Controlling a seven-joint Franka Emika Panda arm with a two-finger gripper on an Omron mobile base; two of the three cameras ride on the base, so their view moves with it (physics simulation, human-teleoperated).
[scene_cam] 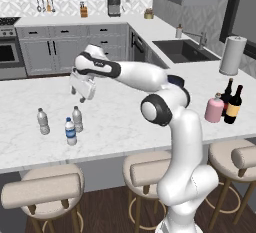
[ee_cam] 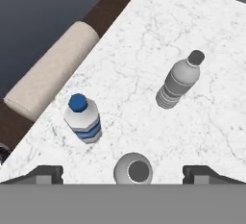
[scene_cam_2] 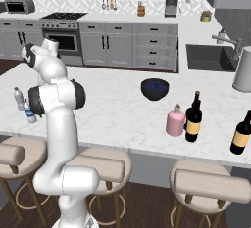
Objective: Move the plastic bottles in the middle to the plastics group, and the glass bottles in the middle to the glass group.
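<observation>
My gripper [scene_cam: 80, 96] hangs open over the left part of the counter, holding nothing. Straight beneath it stands a clear greyish plastic bottle [ee_cam: 133, 170], seen from above between the spread fingertips [ee_cam: 45, 174]; it is the bottle [scene_cam: 77, 118] in the left base view. Close by stand the blue-labelled bottle [ee_cam: 82, 119] [scene_cam: 70, 131] and another clear bottle [ee_cam: 178, 83] [scene_cam: 43, 121]. Far right, the pink glass bottle [scene_cam: 214, 108] [scene_cam_2: 175, 121] stands by a dark wine bottle with a yellowish label [scene_cam: 233, 105] and a second dark bottle [scene_cam: 227, 94].
A dark bowl [scene_cam_2: 155, 88] sits mid-counter. A paper towel roll [scene_cam: 231, 55] and the sink [scene_cam: 182, 50] lie at the back right. Padded stools [scene_cam: 42, 189] line the counter's front edge, close to the water bottles.
</observation>
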